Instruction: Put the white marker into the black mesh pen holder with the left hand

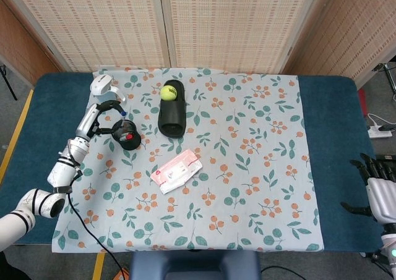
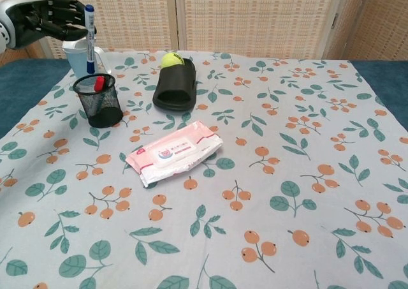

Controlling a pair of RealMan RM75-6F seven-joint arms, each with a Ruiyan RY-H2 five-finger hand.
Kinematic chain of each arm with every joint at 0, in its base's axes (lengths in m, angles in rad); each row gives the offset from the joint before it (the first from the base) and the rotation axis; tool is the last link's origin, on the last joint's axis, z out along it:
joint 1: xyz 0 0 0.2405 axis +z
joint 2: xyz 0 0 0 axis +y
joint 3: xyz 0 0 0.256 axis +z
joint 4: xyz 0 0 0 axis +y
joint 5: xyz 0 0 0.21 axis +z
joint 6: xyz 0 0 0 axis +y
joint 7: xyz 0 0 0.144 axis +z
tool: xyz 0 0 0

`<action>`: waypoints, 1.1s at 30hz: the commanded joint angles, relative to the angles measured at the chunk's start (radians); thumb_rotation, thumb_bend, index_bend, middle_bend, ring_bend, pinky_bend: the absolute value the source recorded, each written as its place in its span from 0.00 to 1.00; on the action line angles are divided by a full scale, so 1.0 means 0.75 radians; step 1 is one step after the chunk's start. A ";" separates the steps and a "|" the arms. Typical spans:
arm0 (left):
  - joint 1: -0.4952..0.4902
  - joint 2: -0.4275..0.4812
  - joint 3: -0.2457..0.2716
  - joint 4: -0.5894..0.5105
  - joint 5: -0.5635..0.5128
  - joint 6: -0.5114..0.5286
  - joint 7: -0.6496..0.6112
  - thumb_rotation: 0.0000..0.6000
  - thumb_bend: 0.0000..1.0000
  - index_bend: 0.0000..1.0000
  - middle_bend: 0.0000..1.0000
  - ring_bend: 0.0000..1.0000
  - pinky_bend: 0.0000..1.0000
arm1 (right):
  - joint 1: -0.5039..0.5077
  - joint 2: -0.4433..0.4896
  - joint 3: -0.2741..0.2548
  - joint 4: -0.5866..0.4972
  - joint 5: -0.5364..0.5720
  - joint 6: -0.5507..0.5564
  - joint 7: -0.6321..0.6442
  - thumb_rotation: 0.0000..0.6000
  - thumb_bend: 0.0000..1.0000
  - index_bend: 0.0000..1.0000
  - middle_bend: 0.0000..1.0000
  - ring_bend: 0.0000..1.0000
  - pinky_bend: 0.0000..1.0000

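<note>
The white marker (image 2: pixel 90 39) with blue caps hangs upright, gripped by the left hand (image 2: pixel 52 21). It hangs right above the black mesh pen holder (image 2: pixel 98 100). The holder stands upright, a red pen inside.

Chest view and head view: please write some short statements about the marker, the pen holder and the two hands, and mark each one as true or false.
1. The left hand holds the white marker upright above the black mesh pen holder. True.
2. The pen holder is empty. False: something red already stands in it.
3. The tennis ball lies on the black slipper. True.
4. The right hand holds the pack of wipes. False: it holds nothing, and it is at the table's right edge, far from the pack.
5. The marker is already fully inside the holder. False: it is not yet released.
</note>
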 commanded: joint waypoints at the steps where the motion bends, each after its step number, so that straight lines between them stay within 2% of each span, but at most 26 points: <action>1: -0.004 -0.052 0.058 0.069 0.026 0.003 -0.077 1.00 0.40 0.54 0.54 0.18 0.16 | 0.002 -0.002 0.001 0.001 0.004 -0.001 -0.005 1.00 0.00 0.16 0.00 0.01 0.00; 8: -0.006 -0.119 0.112 0.164 0.029 0.005 -0.174 1.00 0.40 0.55 0.53 0.17 0.16 | -0.001 0.000 0.000 -0.002 0.001 0.003 -0.002 1.00 0.00 0.16 0.00 0.01 0.00; 12: -0.022 -0.135 0.118 0.190 0.022 0.001 -0.181 1.00 0.40 0.51 0.48 0.13 0.16 | -0.004 0.004 -0.001 -0.002 -0.006 0.007 0.007 1.00 0.00 0.16 0.00 0.01 0.00; 15: -0.038 -0.131 0.126 0.191 0.024 -0.016 -0.203 1.00 0.40 0.47 0.38 0.09 0.15 | -0.004 0.006 -0.001 0.000 -0.010 0.003 0.015 1.00 0.00 0.16 0.00 0.01 0.00; 19: -0.057 -0.128 0.146 0.201 0.033 -0.040 -0.216 1.00 0.40 0.29 0.16 0.00 0.11 | -0.003 0.010 -0.004 -0.001 -0.016 -0.004 0.026 1.00 0.00 0.16 0.00 0.01 0.00; 23: -0.071 -0.132 0.157 0.231 0.029 -0.057 -0.192 1.00 0.40 0.16 0.02 0.00 0.07 | -0.005 0.014 -0.005 0.001 -0.024 -0.004 0.037 1.00 0.00 0.16 0.00 0.01 0.00; 25: -0.071 -0.128 0.151 0.241 0.018 -0.035 -0.145 1.00 0.40 0.13 0.00 0.00 0.06 | -0.006 0.016 -0.005 0.002 -0.026 -0.003 0.041 1.00 0.00 0.16 0.00 0.01 0.00; 31: -0.039 -0.064 0.124 0.168 0.017 0.117 0.047 1.00 0.40 0.13 0.02 0.00 0.07 | -0.007 0.019 -0.005 0.004 -0.038 -0.004 0.056 1.00 0.00 0.16 0.00 0.01 0.00; 32: -0.022 -0.031 0.123 0.127 0.029 0.179 0.140 1.00 0.40 0.14 0.04 0.00 0.07 | -0.006 0.019 -0.006 0.006 -0.042 -0.006 0.059 1.00 0.00 0.16 0.00 0.01 0.00; 33: 0.012 0.031 0.126 0.056 0.061 0.297 0.332 1.00 0.40 0.15 0.06 0.00 0.08 | -0.004 0.020 -0.009 0.006 -0.048 -0.013 0.063 1.00 0.00 0.16 0.00 0.01 0.00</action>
